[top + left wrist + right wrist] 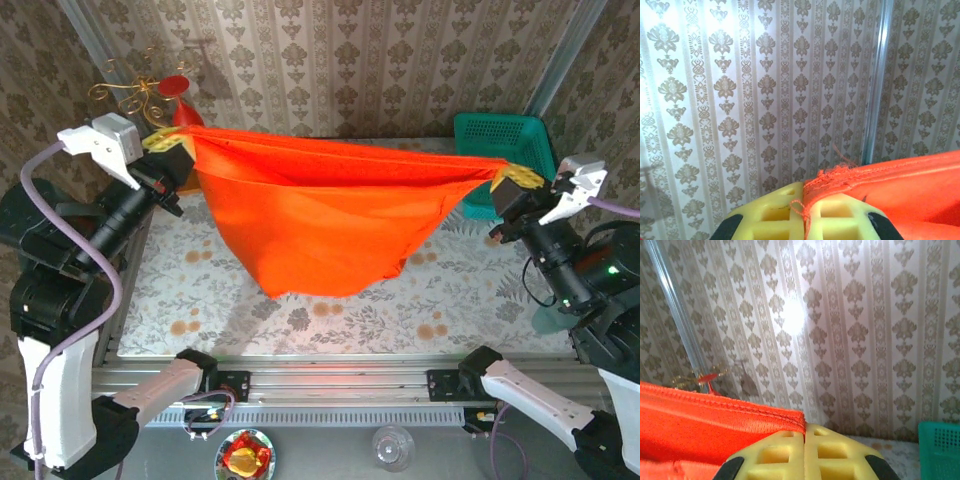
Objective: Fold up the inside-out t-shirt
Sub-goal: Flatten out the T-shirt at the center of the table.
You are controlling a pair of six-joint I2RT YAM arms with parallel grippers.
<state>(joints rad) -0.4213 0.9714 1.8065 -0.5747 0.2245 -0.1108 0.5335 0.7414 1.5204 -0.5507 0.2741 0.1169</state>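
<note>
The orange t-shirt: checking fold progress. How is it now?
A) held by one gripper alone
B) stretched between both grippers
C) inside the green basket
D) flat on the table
B: the t-shirt hangs pinched by the left gripper at one end and the right gripper at the other.

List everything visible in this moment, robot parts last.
t-shirt: one, orange-red, stretched in the air between both grippers, sagging over the table.
basket: one, teal, far right of the table.
ornament: one, red with gold wire, far left corner.
table: one, beige floral top.
shiny object: one, red and gold, near ledge.
glass object: one, clear, near ledge.
left gripper: one, yellow fingers, shut on the t-shirt's left end.
right gripper: one, yellow fingers, shut on its right end.
</note>
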